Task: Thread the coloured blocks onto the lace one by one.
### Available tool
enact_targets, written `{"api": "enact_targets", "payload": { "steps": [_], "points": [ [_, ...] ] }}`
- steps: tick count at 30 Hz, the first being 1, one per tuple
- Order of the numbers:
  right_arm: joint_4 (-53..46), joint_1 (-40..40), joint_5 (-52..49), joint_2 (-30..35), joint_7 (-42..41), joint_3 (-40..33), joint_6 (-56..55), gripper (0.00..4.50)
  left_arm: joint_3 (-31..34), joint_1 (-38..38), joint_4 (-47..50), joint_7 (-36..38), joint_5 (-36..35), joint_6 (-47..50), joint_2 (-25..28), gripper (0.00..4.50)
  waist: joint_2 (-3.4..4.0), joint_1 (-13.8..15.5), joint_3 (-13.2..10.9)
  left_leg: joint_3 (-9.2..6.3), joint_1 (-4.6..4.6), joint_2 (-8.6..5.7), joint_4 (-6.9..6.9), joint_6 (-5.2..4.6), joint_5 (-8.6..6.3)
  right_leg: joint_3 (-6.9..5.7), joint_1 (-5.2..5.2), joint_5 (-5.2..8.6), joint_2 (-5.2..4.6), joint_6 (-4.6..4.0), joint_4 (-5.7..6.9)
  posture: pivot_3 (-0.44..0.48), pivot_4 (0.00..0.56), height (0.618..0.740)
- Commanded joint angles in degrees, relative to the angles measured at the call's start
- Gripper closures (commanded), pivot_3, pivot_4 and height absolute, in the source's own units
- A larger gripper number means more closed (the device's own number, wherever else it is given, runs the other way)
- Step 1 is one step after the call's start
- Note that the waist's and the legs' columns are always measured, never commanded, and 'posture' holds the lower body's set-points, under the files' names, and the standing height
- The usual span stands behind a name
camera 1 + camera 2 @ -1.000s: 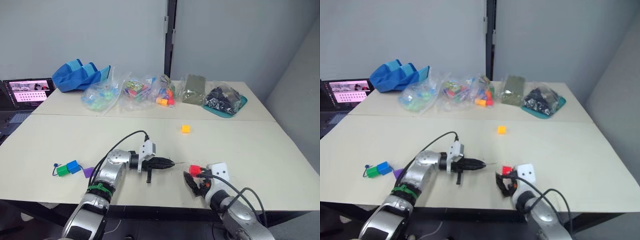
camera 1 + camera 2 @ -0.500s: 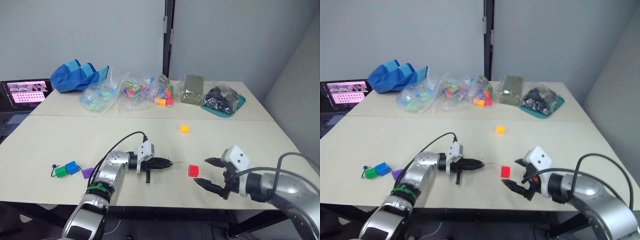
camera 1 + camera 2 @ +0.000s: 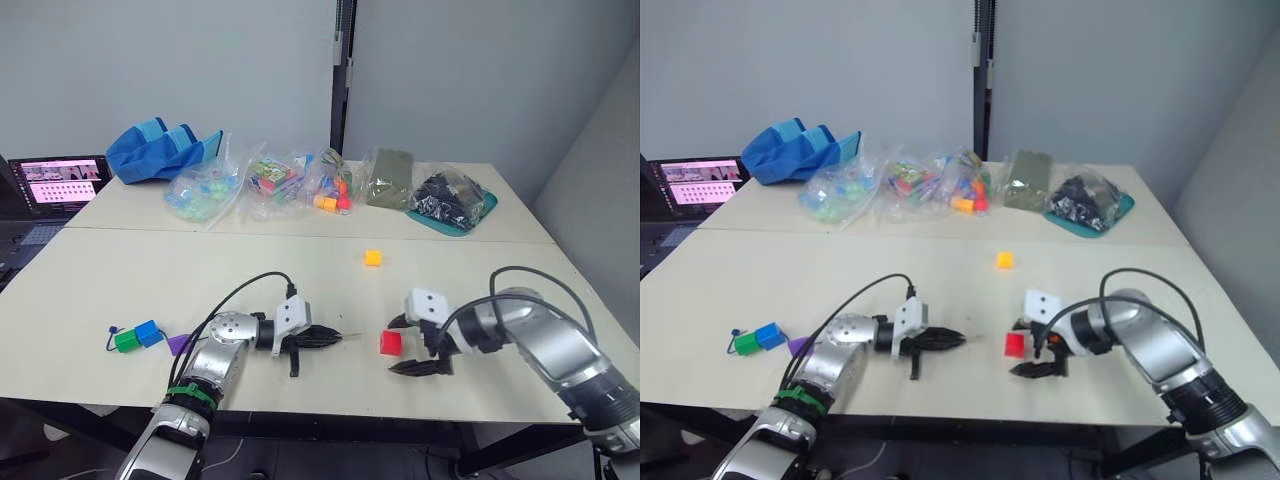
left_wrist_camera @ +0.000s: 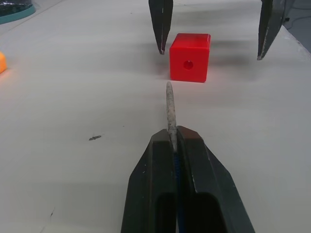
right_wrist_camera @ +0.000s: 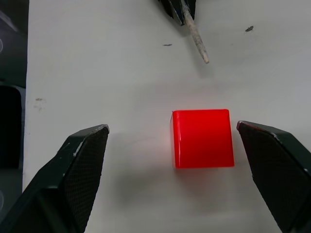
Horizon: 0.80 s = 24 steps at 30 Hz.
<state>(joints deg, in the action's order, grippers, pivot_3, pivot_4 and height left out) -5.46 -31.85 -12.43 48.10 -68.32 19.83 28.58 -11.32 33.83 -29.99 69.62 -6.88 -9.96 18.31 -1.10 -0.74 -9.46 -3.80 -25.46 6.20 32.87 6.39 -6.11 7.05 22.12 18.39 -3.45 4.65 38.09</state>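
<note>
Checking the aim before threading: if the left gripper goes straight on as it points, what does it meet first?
Probably the red block: the left gripper holds the lace tip aimed roughly at its hole.

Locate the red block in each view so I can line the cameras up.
Left eye view: red block on the table, just off the right gripper.
Right eye view, same spot.
Left wrist view, ahead of the lace tip.
Right wrist view, between the open fingers.
Shared landmark: the lace tip.

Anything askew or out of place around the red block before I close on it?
Nothing stands out. The red block sits flat on the table between the open right tool, its hole facing the lace tip pinched in the left tool.
</note>
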Motion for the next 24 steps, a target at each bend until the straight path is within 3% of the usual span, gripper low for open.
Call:
{"api": "enact_targets", "payload": {
  "steps": [1,10,14,24],
  "points": [
    [0.55,-0.53,1.97,-0.82,1.18,-0.56,-0.98,0.27,-0.27,-0.36,3.03,-0.37,-0.30,0.55,0.39,4.50,0.00,0.00,0.00,0.00,0.00,0.00,0.00,0.00,0.00,0.00,0.00,0.00,0.00,0.00,0.00,0.000,0.150,0.740],
    [0.06,0.26,4.53,-3.53,3.32,-0.43,0.84,3.24,-2.71,-0.58,6.74,0.89,-0.79,4.42,-0.37,4.50,0.01,0.03,0.00,0.00,0.00,0.00,0.00,0.01,0.00,0.00,0.00,0.00,0.00,0.00,0.01,0.000,0.150,0.740],
    [-1.69,0.67,4.57,-3.98,3.05,-0.17,1.55,3.32,-2.78,1.19,6.52,1.76,-1.94,8.37,-1.40,4.50,0.00,0.01,0.00,0.00,0.00,0.00,0.02,0.01,0.00,0.00,-0.01,0.00,0.00,0.00,0.01,0.000,0.150,0.740],
    [-2.15,0.69,4.88,-5.07,3.47,-0.33,2.32,3.32,-5.08,2.63,3.23,1.72,0.96,6.34,-1.64,4.50,0.01,-0.17,0.00,0.00,0.03,0.00,0.01,0.01,0.00,0.01,-0.02,0.00,0.01,0.00,0.03,0.000,0.150,0.740]
  ]
}}
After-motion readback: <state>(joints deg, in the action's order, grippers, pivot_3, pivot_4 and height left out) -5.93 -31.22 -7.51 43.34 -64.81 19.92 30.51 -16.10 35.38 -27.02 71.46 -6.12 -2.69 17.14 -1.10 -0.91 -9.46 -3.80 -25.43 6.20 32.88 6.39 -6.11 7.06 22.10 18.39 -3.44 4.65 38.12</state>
